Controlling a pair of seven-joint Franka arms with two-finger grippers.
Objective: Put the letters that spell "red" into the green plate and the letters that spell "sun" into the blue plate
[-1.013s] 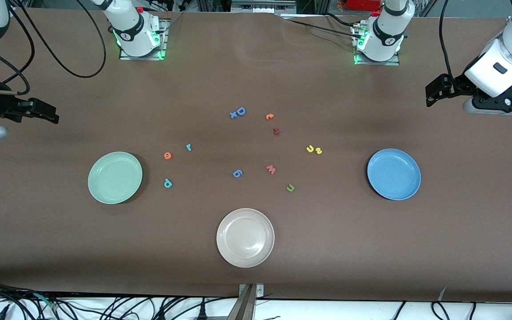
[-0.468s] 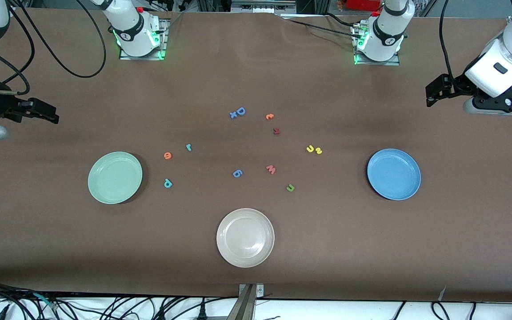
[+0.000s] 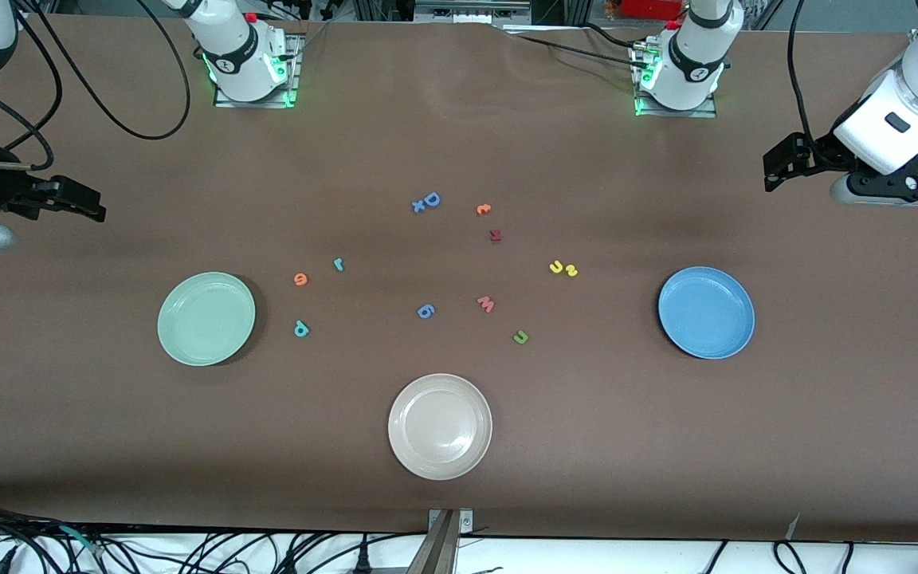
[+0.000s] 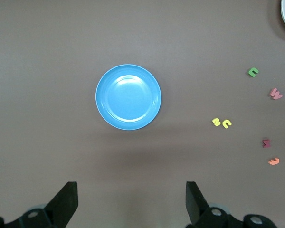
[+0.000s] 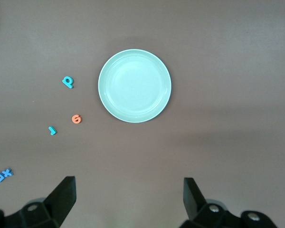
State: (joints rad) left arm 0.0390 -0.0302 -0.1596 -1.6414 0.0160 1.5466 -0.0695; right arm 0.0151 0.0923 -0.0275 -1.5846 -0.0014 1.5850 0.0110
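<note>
brown table (image 3: pixel 459 478) | green plate (image 3: pixel 206 319), blue plate (image 3: pixel 706 312) empty

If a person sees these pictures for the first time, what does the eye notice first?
Three plates stand out on the brown table: the green plate toward the right arm's end, the blue plate toward the left arm's end, and a white plate nearest the front camera. Small colored letters lie scattered between them. All three plates hold nothing.

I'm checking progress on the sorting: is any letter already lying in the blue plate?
No: the blue plate shows only its bare inside, and the yellow "s" and yellow "u" lie on the table beside it.
</note>
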